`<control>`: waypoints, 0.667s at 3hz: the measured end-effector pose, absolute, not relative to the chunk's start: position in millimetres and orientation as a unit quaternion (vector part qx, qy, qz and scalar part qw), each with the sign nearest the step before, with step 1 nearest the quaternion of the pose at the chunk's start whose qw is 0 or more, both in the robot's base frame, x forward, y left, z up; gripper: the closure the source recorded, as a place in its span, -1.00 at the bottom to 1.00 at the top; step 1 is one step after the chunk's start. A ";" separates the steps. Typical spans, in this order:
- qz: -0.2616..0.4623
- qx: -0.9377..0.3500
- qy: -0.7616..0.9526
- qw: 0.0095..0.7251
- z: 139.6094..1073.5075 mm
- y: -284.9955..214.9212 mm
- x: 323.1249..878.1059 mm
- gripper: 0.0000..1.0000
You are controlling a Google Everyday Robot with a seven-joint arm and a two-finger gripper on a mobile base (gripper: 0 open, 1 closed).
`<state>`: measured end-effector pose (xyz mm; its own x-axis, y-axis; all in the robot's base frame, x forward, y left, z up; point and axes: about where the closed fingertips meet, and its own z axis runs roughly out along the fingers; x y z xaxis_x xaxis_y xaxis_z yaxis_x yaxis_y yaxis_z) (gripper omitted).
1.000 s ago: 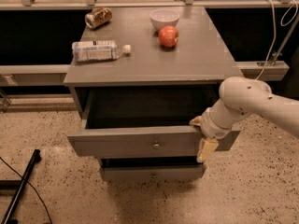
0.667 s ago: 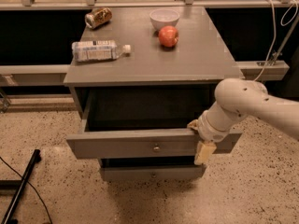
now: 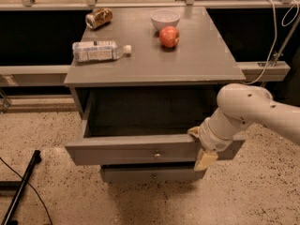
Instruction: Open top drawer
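pulling top drawer (image 3: 136,150) toward near side: drawer sits well out from under tabletop (image 3: 197,64). gripper (image 3: 200,146) at right end of drawer front, clamped across its top edge. judgement: pull straight and level; off-centre hold may skew drawer, so go slow.

The robot's single white arm (image 3: 281,118) comes in from the right edge of the view, its thick, smooth outer link sloping gently up and to the left. It ends in a large rounded joint (image 3: 241,102) right of centre. From there the arm bends back downward, and a shorter, ringed wrist (image 3: 218,130) slants down and to the left. The pincer (image 3: 200,146) sits at the end of the wrist, low in the view and right of centre. Its cream-coloured tip points downward, below the wrist.
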<state>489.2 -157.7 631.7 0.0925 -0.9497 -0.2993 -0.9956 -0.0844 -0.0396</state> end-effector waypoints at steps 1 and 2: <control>0.108 -0.725 0.671 0.117 635.7 -158.5 468.1 -0.22; 0.121 -0.708 0.682 0.140 658.5 -165.3 422.5 -0.24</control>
<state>422.5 -165.3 658.5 0.0416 -0.9312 -0.3621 -0.9989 -0.0318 -0.0331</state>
